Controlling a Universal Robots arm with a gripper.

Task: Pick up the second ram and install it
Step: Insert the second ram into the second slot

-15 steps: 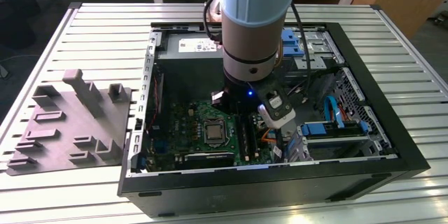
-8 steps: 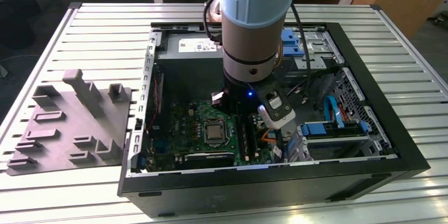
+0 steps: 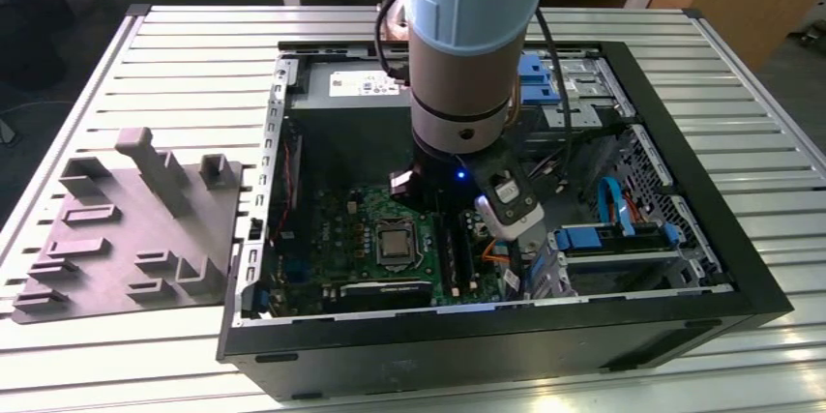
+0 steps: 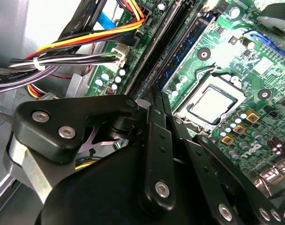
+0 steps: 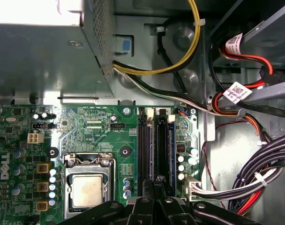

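Note:
My gripper point(image 5: 154, 183) point(image 4: 156, 98) is shut, its two thin fingertips pressed together low over the black memory slots point(image 5: 143, 150) of the green motherboard point(image 5: 93, 126). A long dark-blue ram stick point(image 5: 171, 150) point(image 4: 187, 47) stands seated in the slot nearest the cable bundle, right beside the fingertips. I cannot tell whether it is the second ram, or whether another stick lies under the tips. In the exterior view the arm point(image 3: 458, 94) reaches straight down into the open computer case point(image 3: 516, 331) over those slots point(image 3: 452, 249).
The processor socket point(image 5: 86, 190) point(image 3: 391, 244) sits beside the slots. The grey power supply point(image 5: 39, 51) and bundles of cables point(image 5: 255, 178) crowd the case around them. Blue drive brackets point(image 3: 606, 234) fill the exterior view's right. A grey moulded tray point(image 3: 123, 229) lies on the slatted table outside the case.

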